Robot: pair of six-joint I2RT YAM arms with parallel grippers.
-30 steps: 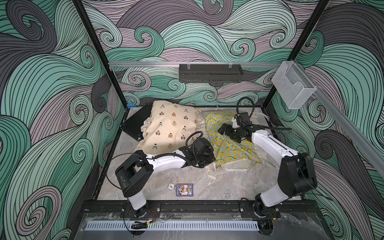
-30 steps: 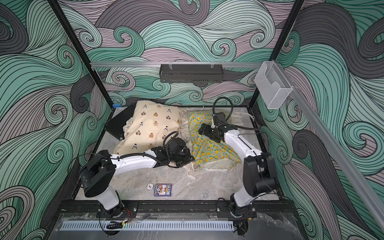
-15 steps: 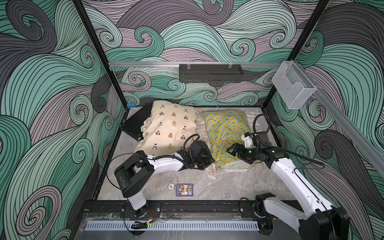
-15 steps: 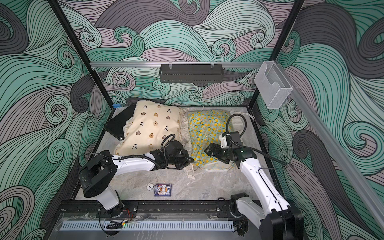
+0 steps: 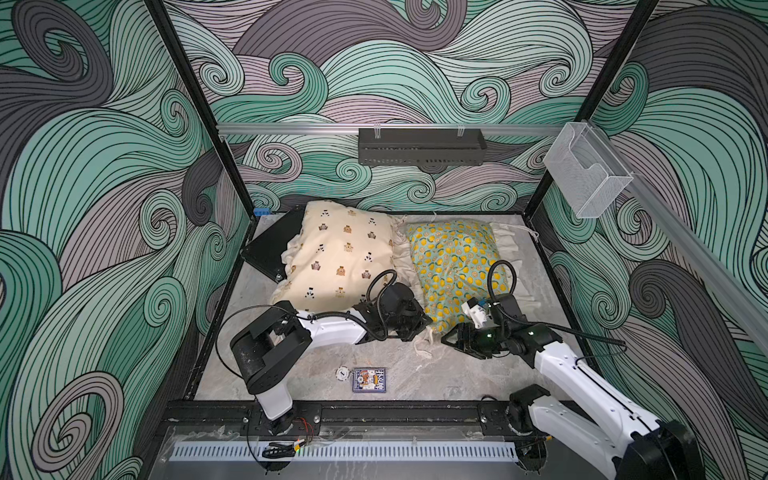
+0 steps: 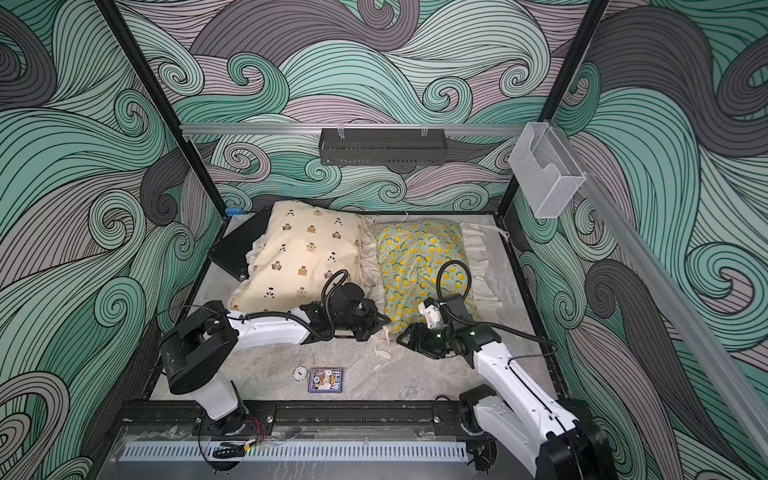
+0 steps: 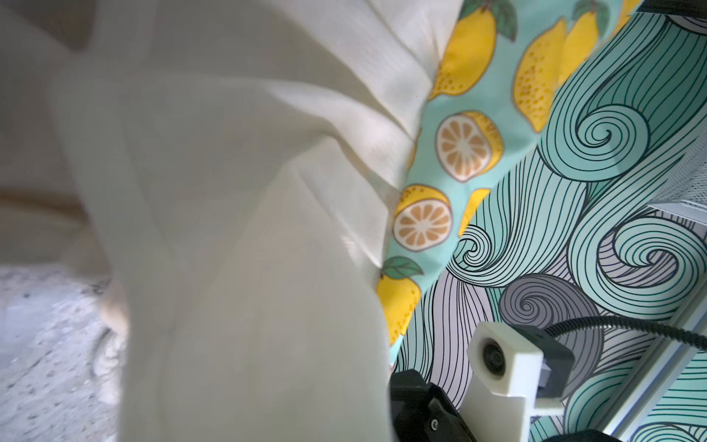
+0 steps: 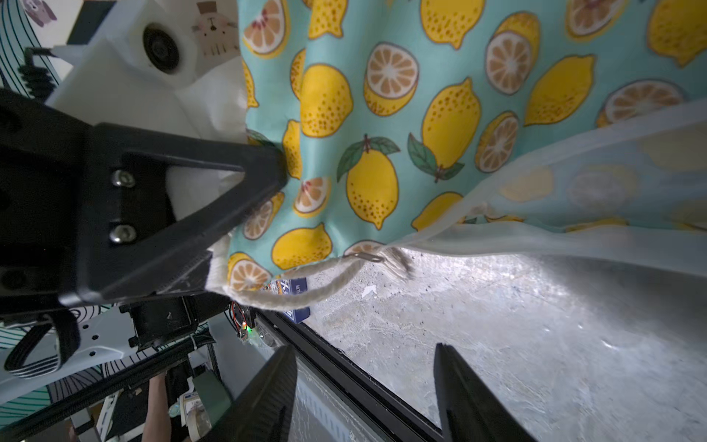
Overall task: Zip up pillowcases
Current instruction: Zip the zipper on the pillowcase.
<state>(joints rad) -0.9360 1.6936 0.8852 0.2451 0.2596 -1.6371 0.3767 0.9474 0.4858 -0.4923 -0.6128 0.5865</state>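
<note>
The left tool [image 5: 419,328], at lower centre in a top view, is clamped on the near corner of the lemon pillowcase [image 5: 453,257], where its cream ruffle [image 7: 229,191] bunches. Just right of it, the right tool [image 8: 363,398] holds its 2 jaws partly apart with nothing between them, low over the worktop [image 5: 415,374]. The zipper pull [image 8: 363,257] and cord loop [image 8: 306,291] sit at that corner's edge, clear of those jaws. The bear pillowcase [image 5: 340,257] lies left of centre, touching the lemon one.

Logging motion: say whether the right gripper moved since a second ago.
Yes. The right gripper drew back along the lemon pillowcase toward the front rail, reaching its near corner.
</note>
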